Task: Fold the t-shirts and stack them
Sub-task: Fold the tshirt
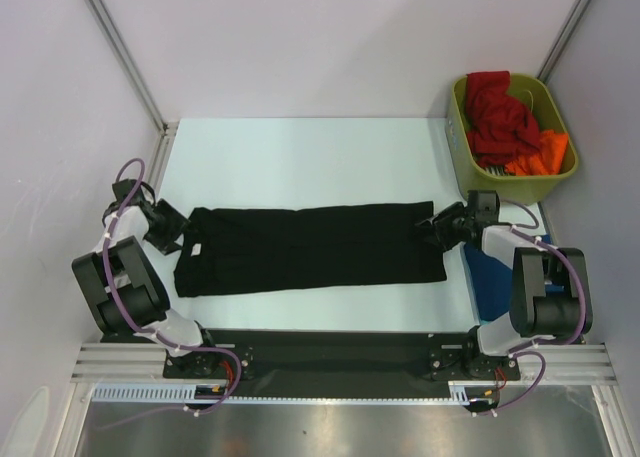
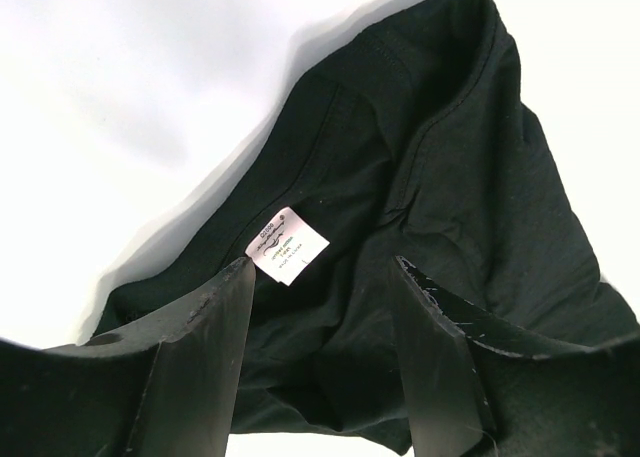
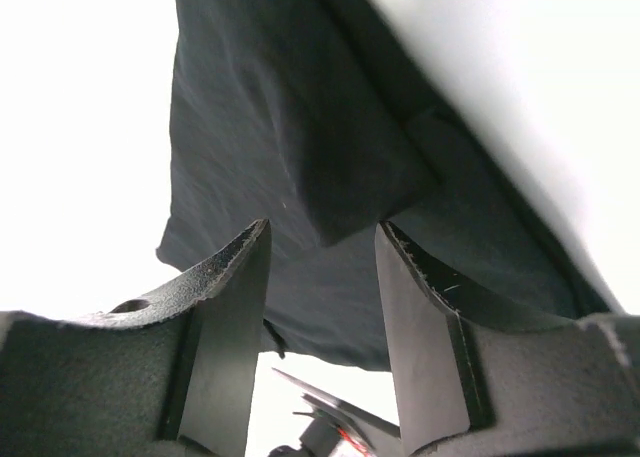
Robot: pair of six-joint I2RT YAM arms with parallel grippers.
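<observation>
Black t-shirt (image 1: pixel 310 249), folded into a long strip, lies across the near half of the white table (image 1: pixel 300 157). At its left, collar end, the left gripper (image 1: pixel 183 235) has its fingers partly open over the white label (image 2: pixel 287 245). At the right end, the right gripper (image 1: pixel 432 229) is parted too. A fold of cloth sits between its fingers (image 3: pixel 220 307), seemingly unpinched. At far right an olive-green bin (image 1: pixel 520 189) holds a red shirt (image 1: pixel 500 112) and an orange shirt (image 1: pixel 540 155). The right arm partly hides a dark blue cloth (image 1: pixel 490 277).
</observation>
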